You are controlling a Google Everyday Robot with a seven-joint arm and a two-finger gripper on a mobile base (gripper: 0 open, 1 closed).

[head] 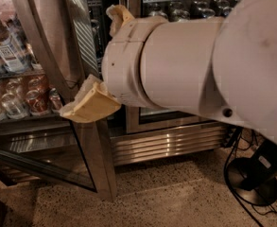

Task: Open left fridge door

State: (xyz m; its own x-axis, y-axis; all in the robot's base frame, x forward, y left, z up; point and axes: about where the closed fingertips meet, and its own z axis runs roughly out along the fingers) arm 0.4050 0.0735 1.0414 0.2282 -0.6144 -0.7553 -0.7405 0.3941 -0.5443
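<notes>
Found the fridge (134, 122) filling the back of the view, with the ribbed grille (171, 143) along its base and shelved drinks behind the right-hand door (194, 1). Found the left fridge door (95, 164) swung only partly out from the cabinet, angled toward the camera, its steel edge running from the top of the view down to the floor (166, 197); judged the opening only partly achieved, with most of the swing still to go. Noted bottles (3, 46) and cans (34, 98) visible through its glass. Recorded the robot arm (199, 65) extended from the right across the cabinet front, presumably to get behind the door's free edge and push outward. Located the gripper (100, 63) at that free edge. Saw its fingers (88, 105) spread wide and clamped on nothing, the lower one lying against the steel frame, the upper one near the dark opening. Judged the spread posture suited to bearing on the edge like a hook, with a slip off the frame as the main risk. Noted a black stand (251, 183) with cables at right, near the arm
</notes>
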